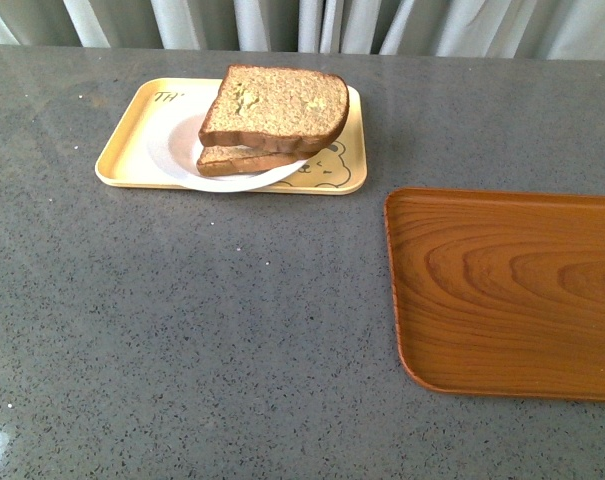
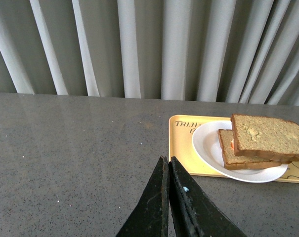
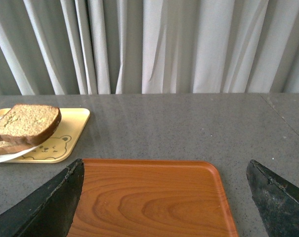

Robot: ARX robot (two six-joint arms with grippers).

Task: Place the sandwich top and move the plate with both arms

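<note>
1. The sandwich top lay on the lower slice, tilted and shifted toward the robot's right, so that it overhung both that slice and the rim of the plate. Bread of this kind looked light, soft and easily dented; a pale pressed patch already marked its face. I judged that any correction should come by a gentle nudge at the crust, not a squeeze.

2. The plate sat on the yellow bear-printed tray at the far left of the grey table. Stiff, smooth and probably slippery, it seemed breakable if dropped. Its thin raised rim, at opposite sides, looked like the only place to take hold, and it would need keeping level because the stacked bread could slide.

3. The wooden tray lay near the robot's right, apart from the yellow tray, with nothing on it.

4. The left gripper hung above bare table short of the yellow tray, its jaws pressed together, holding and touching nothing.

5. The right gripper hovered over the wooden tray's near end with its jaws spread wide, holding nothing. Neither arm showed in the front view.
</note>
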